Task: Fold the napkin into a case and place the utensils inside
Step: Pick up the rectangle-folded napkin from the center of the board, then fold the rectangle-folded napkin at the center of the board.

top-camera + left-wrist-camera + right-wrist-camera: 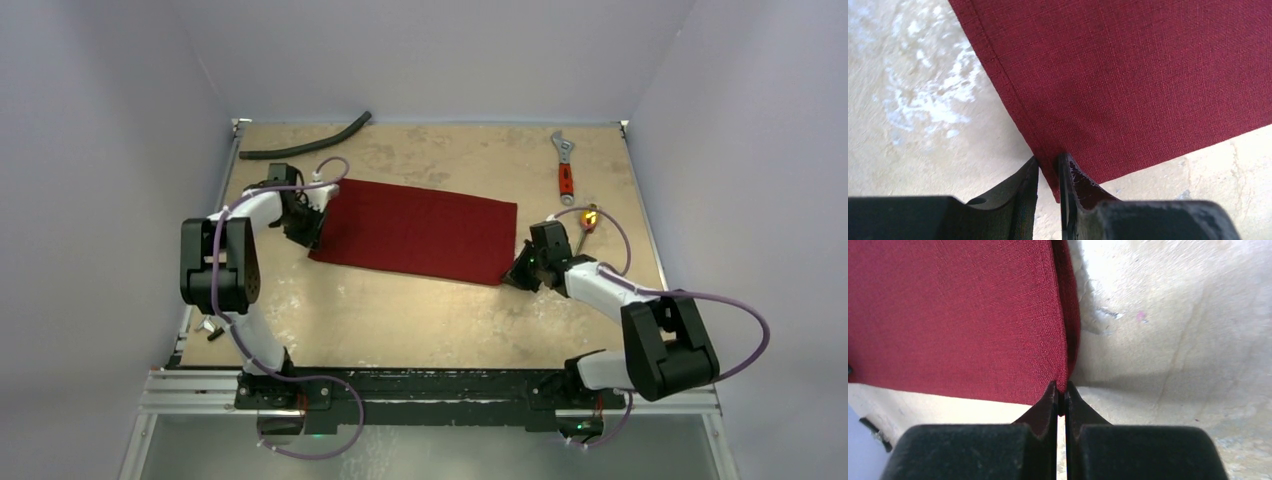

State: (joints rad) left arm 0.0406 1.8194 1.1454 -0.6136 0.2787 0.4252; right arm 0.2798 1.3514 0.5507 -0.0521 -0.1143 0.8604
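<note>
The dark red napkin (415, 232) lies flat on the table as a wide rectangle. My left gripper (310, 235) is at its near left corner. In the left wrist view the corner (1050, 172) sits between the jaws of the left gripper (1049, 161), which stand narrowly apart, and the cloth (1128, 80) lies flat. My right gripper (516, 277) is at the near right corner. In the right wrist view the right gripper (1061, 388) is shut on the cloth edge (973, 315). A small gold-coloured glint (590, 216), probably a screwdriver, shows behind the right arm's cable.
A red-handled silver wrench (565, 165) lies at the back right. A black hose (305, 142) lies along the back left. The tan tabletop (400, 320) is walled at the back and sides. A small black part (212, 327) sits by the left edge.
</note>
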